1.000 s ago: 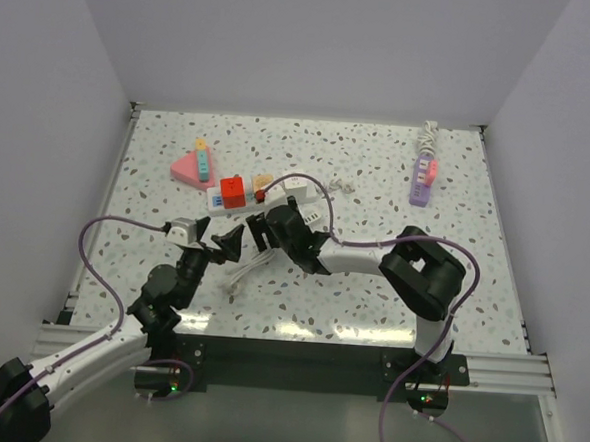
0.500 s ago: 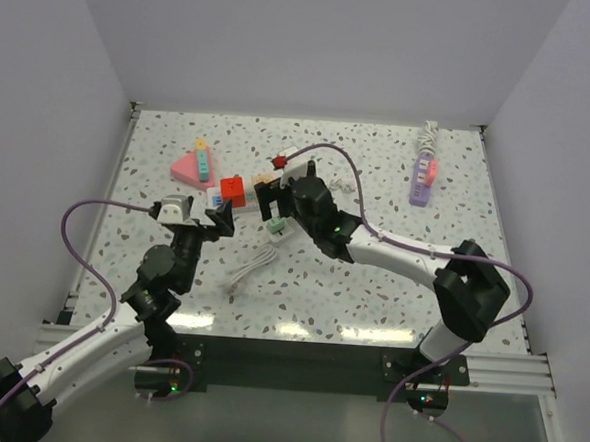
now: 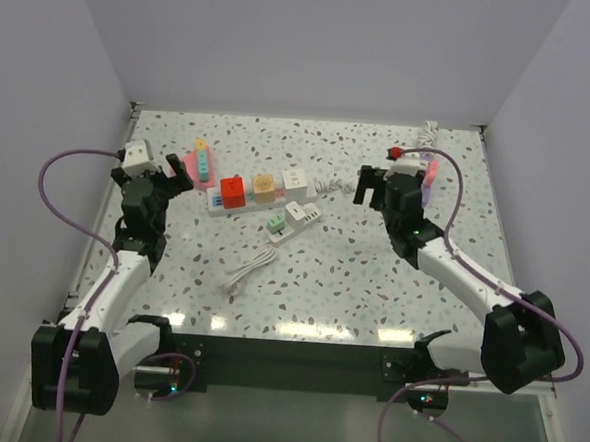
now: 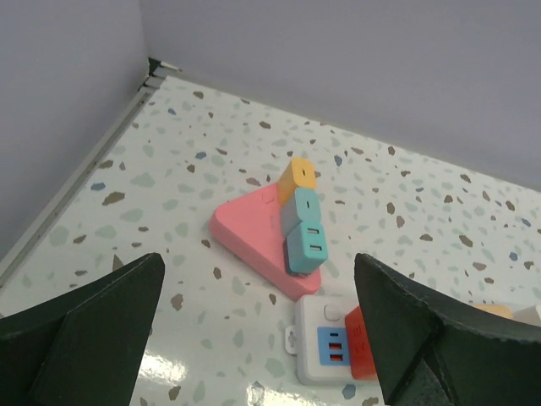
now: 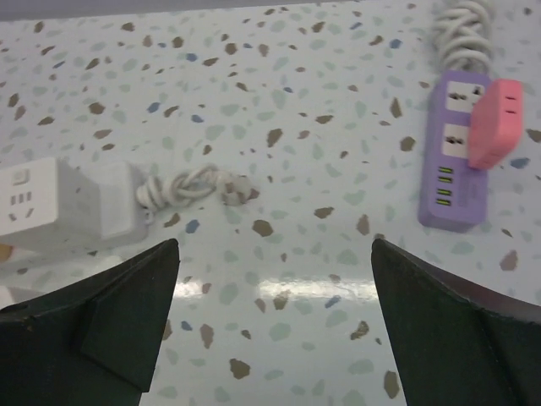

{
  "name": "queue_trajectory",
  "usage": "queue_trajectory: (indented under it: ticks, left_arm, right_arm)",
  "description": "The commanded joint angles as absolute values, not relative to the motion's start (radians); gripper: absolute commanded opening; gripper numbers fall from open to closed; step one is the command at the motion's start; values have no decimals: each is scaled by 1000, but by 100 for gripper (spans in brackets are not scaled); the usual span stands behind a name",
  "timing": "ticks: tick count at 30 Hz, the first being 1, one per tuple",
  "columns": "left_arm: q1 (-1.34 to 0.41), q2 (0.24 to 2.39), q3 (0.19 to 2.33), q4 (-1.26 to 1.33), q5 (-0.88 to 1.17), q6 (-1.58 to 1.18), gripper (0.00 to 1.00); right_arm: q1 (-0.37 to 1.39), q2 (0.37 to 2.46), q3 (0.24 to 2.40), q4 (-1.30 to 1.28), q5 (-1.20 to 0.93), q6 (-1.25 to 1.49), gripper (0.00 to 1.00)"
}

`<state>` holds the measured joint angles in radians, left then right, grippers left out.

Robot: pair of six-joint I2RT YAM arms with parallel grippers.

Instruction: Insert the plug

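A white power strip point(image 3: 262, 191) lies at mid-table with a red plug point(image 3: 233, 191), an orange plug point(image 3: 265, 186) and a white plug point(image 3: 294, 180) seated in it. A green adapter point(image 3: 275, 223) and a white adapter point(image 3: 303, 215) lie just in front of it. My left gripper point(image 3: 167, 177) is open and empty, left of the strip, in front of the pink strip. In the left wrist view the gripper point(image 4: 262, 338) looks down on the strip's end point(image 4: 325, 338) and the red plug point(image 4: 363, 342). My right gripper point(image 3: 377, 186) is open and empty, right of the strip; it also shows in the right wrist view point(image 5: 275, 330).
A pink triangular strip point(image 4: 254, 237) carries orange, grey and teal plugs. A purple strip point(image 5: 452, 161) with a pink plug point(image 5: 496, 123) lies at the back right. The white strip's coiled cord point(image 5: 194, 186) trails to the right. A loose white cable point(image 3: 249, 269) lies nearer the front.
Both grippers have pulled away from the middle of the white strip. The left arm swung to the far left, the right arm to the right. Both are now open and empty.
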<state>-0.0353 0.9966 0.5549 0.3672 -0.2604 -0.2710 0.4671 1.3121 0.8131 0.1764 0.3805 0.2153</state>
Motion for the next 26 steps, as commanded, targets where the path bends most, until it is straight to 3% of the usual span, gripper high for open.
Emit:
queue_trajectory:
  ticks: [1, 13, 26]
  left_arm:
    - [-17, 1014, 586, 341, -164, -336, 100]
    - [-17, 928, 560, 299, -310, -360, 100]
    - [-17, 970, 609, 242, -325, -362, 100]
  right_arm:
    - [376, 1210, 749, 160, 451, 305, 99]
    - [293, 1118, 678, 141, 521, 376, 99]
    - [284, 1091, 678, 133, 541, 383, 99]
